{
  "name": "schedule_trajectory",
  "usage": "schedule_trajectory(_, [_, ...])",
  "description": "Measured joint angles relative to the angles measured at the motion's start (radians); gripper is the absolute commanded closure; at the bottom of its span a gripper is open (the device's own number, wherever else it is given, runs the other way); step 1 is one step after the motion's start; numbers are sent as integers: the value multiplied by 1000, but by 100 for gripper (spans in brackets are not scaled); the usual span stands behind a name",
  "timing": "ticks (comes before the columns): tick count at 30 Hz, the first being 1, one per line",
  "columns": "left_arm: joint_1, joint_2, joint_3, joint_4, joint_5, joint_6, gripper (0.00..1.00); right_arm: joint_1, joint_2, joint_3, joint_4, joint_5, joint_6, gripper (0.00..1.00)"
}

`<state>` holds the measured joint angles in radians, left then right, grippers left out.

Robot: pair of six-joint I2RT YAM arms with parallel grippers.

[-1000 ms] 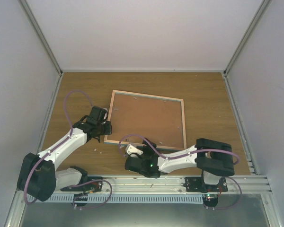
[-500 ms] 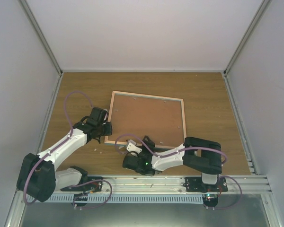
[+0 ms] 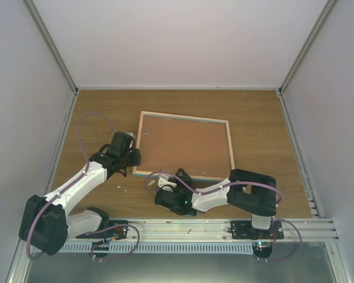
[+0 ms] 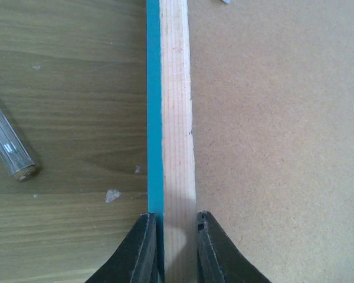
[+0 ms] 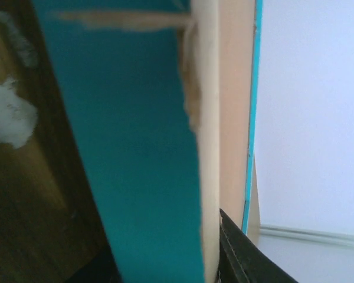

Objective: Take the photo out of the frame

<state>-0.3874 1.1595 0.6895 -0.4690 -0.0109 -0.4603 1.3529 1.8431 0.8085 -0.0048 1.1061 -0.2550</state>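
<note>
The frame (image 3: 186, 147) lies back up on the table, pale wood edging around a brown fibreboard panel (image 4: 277, 147). The photo is hidden under that panel. My left gripper (image 3: 131, 159) is shut on the frame's left rail; in the left wrist view its fingers (image 4: 138, 247) squeeze the pale wood and turquoise edge (image 4: 174, 118) from both sides. My right gripper (image 3: 180, 177) is at the frame's near rail. In the right wrist view the turquoise face (image 5: 135, 147) fills the space between the jaws, and one dark finger (image 5: 239, 253) presses on the pale wood.
A small clear tube (image 4: 12, 147) lies on the wooden table left of the frame's rail. White crumbs (image 4: 112, 194) are scattered on the tabletop. Grey walls close in the table (image 3: 259, 112) on three sides, and a metal rail (image 3: 212, 227) runs along the near edge.
The right arm has reached forward to the frame's near rail and its jaws have closed on it. The frame has shifted slightly. The left gripper keeps its hold.
</note>
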Motion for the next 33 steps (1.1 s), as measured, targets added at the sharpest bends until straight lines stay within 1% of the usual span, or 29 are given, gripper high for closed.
schedule_trajectory(4, [-3, -15, 14, -2, -9, 1, 92, -1, -18, -8, 44, 21, -37, 95])
schedule_trajectory(6, [-4, -26, 23, -14, -12, 0, 88, -2, -41, -18, 58, 16, -66, 98])
schedule_trajectory(11, [-3, -66, 61, -43, -26, 2, 72, -5, -114, -25, 77, 5, -135, 99])
schedule_trajectory(13, [-4, -92, 84, -59, -28, 5, 62, -11, -145, -25, 81, -5, -159, 99])
schedule_trajectory(15, [-4, -135, 116, -83, -33, 5, 57, -17, -175, -25, 79, -17, -183, 99])
schedule_trajectory(19, [-4, -248, 184, -135, -61, 5, 48, -26, -250, -24, 33, -61, -209, 99])
schedule_trajectory(21, [-3, -312, 217, -154, -75, 7, 45, -33, -309, -19, -11, -94, -217, 100])
schedule_trajectory(23, [-3, -373, 240, -165, -87, 7, 39, -42, -370, -2, -50, -125, -227, 99])
schedule_trajectory(24, [-3, -394, 245, -168, -92, 8, 35, -48, -402, 10, -63, -142, -231, 99])
schedule_trajectory(28, [-3, -466, 245, -184, -113, 8, 31, -76, -521, 50, -97, -199, -235, 99])
schedule_trajectory(29, [-3, -486, 244, -185, -118, 7, 30, -84, -543, 62, -110, -216, -230, 99])
schedule_trajectory(33, [-3, -555, 212, -170, -126, 5, 22, -126, -610, 146, -200, -304, -188, 99])
